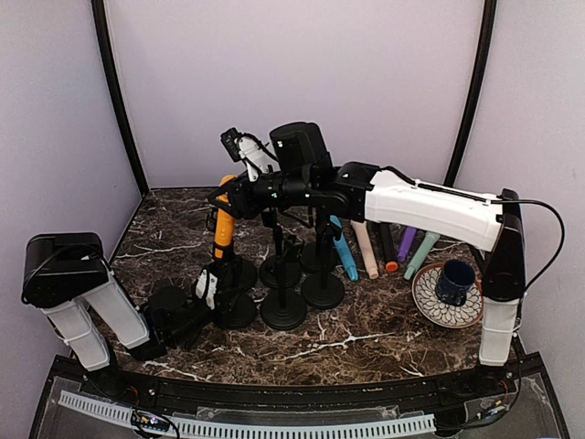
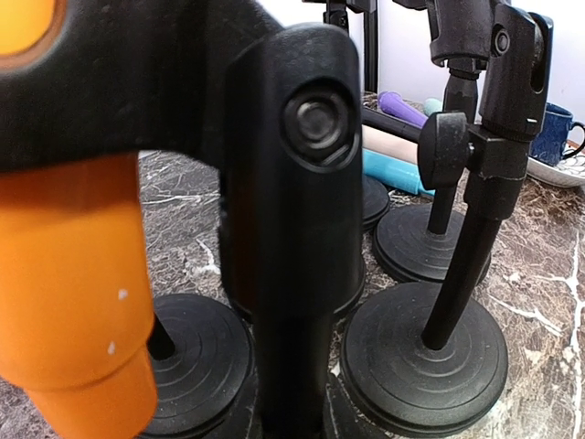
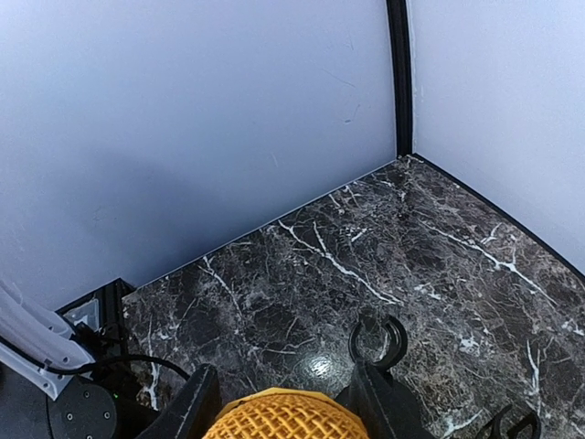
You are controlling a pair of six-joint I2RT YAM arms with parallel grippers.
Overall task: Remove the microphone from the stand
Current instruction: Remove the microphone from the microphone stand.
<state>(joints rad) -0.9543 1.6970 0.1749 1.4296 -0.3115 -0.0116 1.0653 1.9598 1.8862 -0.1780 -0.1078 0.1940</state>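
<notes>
**Top view:** The orange microphone (image 1: 223,229) stands upright in the clip of the leftmost stand (image 1: 234,309), left of centre on the marble table (image 1: 384,334). The right arm reaches across from the right, and the right gripper (image 1: 227,194) sits at the mic's top end. The left gripper (image 1: 207,289) is low down, just beside that stand's post. The spare stands (image 1: 283,311) crowd in close. The loose microphones (image 1: 366,249) lie in a row behind them, and a plate (image 1: 430,306) with a mug (image 1: 454,280) sits far right.

**Left wrist view:** The orange microphone (image 2: 78,302) fills the left side, tapering downward. The stand (image 2: 292,229) shows as a black clip and post at centre, touching the mic. We see only the tips of this gripper's own fingers here. We take it as closed tight, but we cannot tell what it pinches (our guess is the post, as a brace).

**Right wrist view:** The mesh head of the orange microphone (image 3: 288,422) sits at the bottom edge. The fingers (image 3: 194,407) of the right gripper (image 3: 288,412) stand one on each side, against the head. The jaws are partly closed and are holding the mic by its head.

**Step:** We judge the grasp as made, with the mic not yet out of the clip.

**Next move:** It calls for a pull along the mic's own axis, up and clear of the clip, with the stand kept down. The neighbouring stands are close, so a sideways tug could tip one.
</notes>
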